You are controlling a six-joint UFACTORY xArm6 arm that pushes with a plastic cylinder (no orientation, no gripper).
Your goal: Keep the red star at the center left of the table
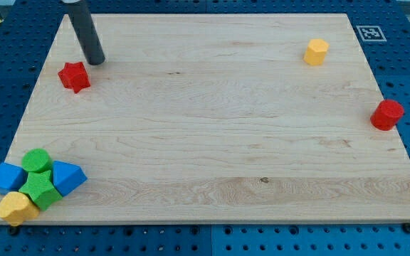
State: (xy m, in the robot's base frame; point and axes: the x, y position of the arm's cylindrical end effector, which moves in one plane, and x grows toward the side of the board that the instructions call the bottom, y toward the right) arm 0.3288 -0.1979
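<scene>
Gripperless, the arm ended in a plain dark rod, so nothing could spread, press together or pinch; my tip [97,61] rested on the pale wooden surface [212,128] near the view's upper left. The small red star-shaped block [74,76] lay just beside it, slightly below and to the view's left, seemingly apart rather than touching. By my judgement the star sat high on the left side, so reaching centre left called for a push toward the view's bottom. To do that well, my tip should have come round to the star's top edge and pressed through its middle, slowly, so the block neither spun nor slid off the left rim. A cluster of blue, green and yellow blocks [34,186] waited in the lower-left corner, well apart; a yellow hexagonal block [317,51] and a red cylinder [387,114] stood far right.
</scene>
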